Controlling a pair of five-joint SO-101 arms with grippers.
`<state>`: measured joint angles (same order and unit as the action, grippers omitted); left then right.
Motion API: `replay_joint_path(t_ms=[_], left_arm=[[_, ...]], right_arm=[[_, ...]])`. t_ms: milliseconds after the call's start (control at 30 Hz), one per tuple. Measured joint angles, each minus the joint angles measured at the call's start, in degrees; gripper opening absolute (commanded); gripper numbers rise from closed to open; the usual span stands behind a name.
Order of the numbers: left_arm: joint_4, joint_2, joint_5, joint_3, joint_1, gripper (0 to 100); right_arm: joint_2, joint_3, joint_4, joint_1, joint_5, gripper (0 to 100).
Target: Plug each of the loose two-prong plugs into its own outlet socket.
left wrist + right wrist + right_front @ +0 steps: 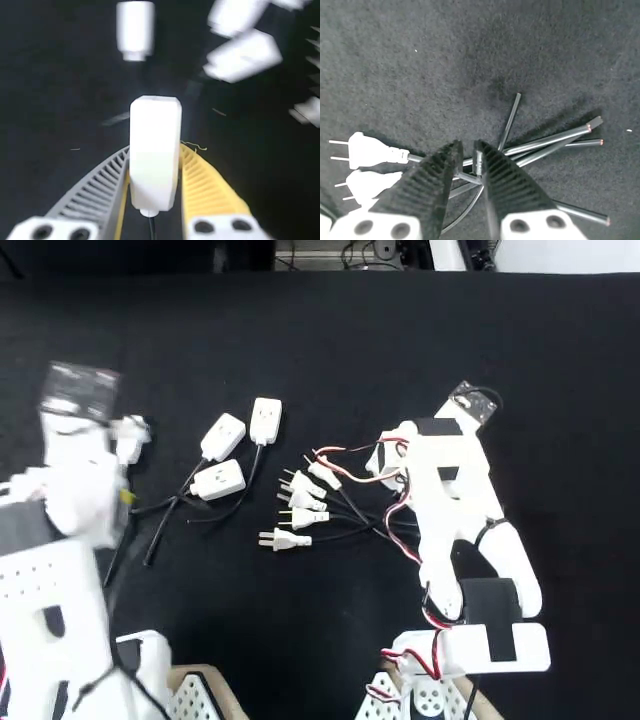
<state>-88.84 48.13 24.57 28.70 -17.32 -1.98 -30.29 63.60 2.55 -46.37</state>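
Outlet socket (155, 125) clamped in left claw (154, 160); right claw (468, 147) narrowly parted over cords (545, 142).

Three white sockets (223, 436) lie flat just left of the centre of the high view. They are close together, and their black cables run toward the lower left. A fourth socket (155, 145), white and oblong, sits lengthwise between the fingers of the left gripper (155, 150). The white plugs (300, 502) lie loose in a cluster at the centre, with prongs toward the left and black cables running right.
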Motion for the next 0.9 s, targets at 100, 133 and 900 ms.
replay_joint_path(t_ms=[100,133,900], left_arm=[[-4.5,1.5,-0.1,1.7,12.4,3],[-4.5,1.8,0.0,3.4,16.3,3],[29.0,2.5,4.5,41.0,32.5,31]], right_arm=[[0.0,0.0,0.0,-2.2,0.0,5.4],[0.0,0.0,0.0,-3.1,0.0,5.4],[0.0,0.0,0.0,-4.9,0.0,5.4]])
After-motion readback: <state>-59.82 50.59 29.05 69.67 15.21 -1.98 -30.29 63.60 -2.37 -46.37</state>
